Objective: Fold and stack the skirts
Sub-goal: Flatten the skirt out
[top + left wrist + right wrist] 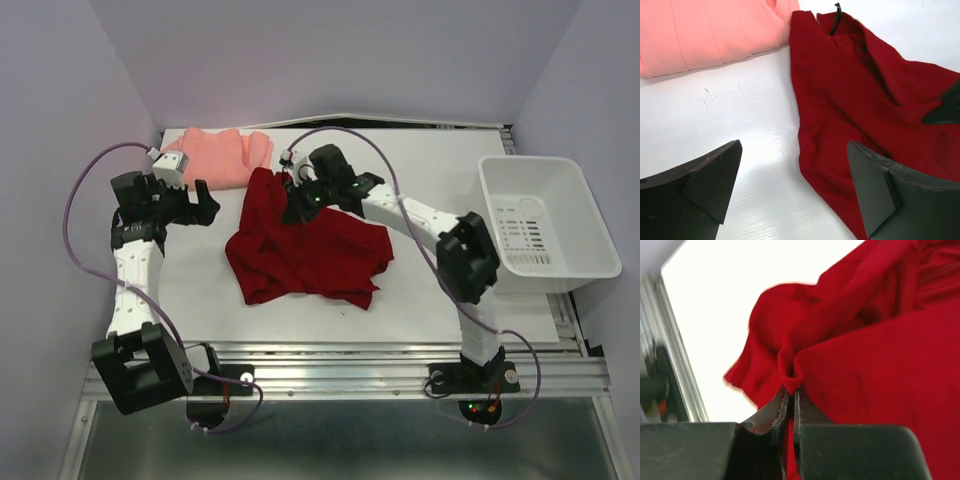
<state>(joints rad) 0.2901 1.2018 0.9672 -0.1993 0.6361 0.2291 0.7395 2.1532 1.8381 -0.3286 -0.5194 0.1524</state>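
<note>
The deep red skirt (305, 250) lies crumpled in the middle of the white table, also filling the right of the left wrist view (865, 100). My right gripper (296, 205) is shut on a pinched fold of the red skirt (875, 365) near its far edge; the fingertips (791, 390) squeeze the cloth between them. The salmon-pink skirt (222, 155) lies flat at the back left, its pleats showing in the left wrist view (710, 30). My left gripper (205, 200) hovers open just left of the red skirt, its black fingers (715, 175) wide apart over bare table, holding nothing.
A white plastic bin (545, 230) stands at the right edge of the table. The metal rail (350, 370) runs along the table's near edge by the arm bases. Purple cables loop above both arms.
</note>
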